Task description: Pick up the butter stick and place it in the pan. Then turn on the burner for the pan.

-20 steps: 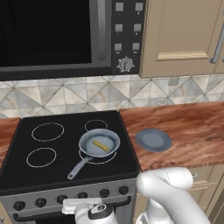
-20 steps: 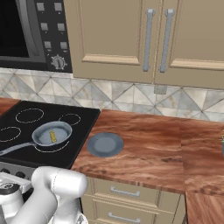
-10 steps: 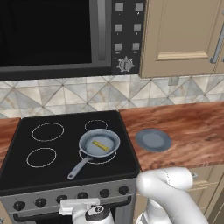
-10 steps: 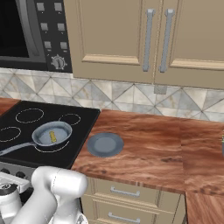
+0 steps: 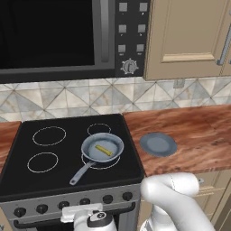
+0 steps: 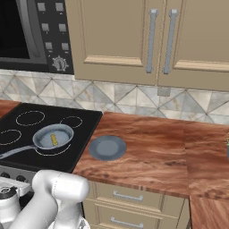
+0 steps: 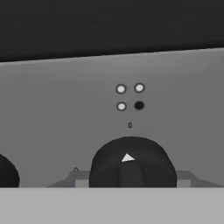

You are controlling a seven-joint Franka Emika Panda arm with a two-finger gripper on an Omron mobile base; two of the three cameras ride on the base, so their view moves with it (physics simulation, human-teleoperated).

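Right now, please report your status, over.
Claw low at the stove front, facing a black knob; open or shut unclear. Butter stick lies in the pan on the front-right burner. Nothing in the way.

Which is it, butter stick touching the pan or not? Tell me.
Touching. In the left base view the butter stick lies flat on the floor of the pan, inside its rim; the right base view shows the same.

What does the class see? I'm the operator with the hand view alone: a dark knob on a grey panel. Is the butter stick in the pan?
Observer: Yes, the butter stick lies inside the pan.
Operator: Which burner is the pan on?
Observer: The front-right burner; the pan's handle points front-left.
Operator: Anything beside the cooktop?
Observer: A round plate lies on the wooden counter, right of the cooktop.
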